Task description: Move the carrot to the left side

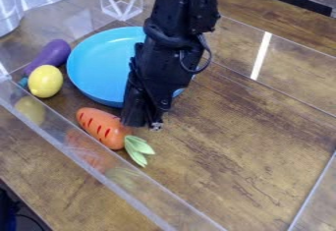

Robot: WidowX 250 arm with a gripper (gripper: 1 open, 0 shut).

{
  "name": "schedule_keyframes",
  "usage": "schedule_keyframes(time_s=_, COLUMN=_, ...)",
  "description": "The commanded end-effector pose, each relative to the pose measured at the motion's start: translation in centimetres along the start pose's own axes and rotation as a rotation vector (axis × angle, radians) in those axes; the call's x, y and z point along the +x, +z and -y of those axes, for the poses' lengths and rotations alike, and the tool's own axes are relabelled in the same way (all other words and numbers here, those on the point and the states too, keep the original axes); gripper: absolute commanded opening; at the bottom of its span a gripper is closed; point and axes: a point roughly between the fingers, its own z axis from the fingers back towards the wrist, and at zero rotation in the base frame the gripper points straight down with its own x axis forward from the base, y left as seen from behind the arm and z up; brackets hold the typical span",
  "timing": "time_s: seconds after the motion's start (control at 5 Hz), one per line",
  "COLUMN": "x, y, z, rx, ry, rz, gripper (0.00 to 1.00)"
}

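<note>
Worktop (pixel 262 146): dark brown wood planks, grain and knots visible, glossy finish. Bright white streak of light reflected on the worktop right of centre (pixel 262 55). Clear plastic wall (pixel 59 127) runs along the near-left edge, diagonal across the view, with a second clear panel at upper left. Dark, blurred area beyond the worktop at bottom left; floor not discernible.
</note>
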Motion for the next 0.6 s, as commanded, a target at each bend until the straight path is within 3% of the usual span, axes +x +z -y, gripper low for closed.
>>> schedule_keyframes(time_s=0.0, x=0.34, y=2.39, z=-0.53, rx=0.049, ry=-0.001, rz=0.067, gripper=0.0)
schedule_keyframes(time_s=0.4, x=0.26, y=2.59, z=-0.73, rx=0.059, ry=-0.009, rz=0.056, gripper=0.0)
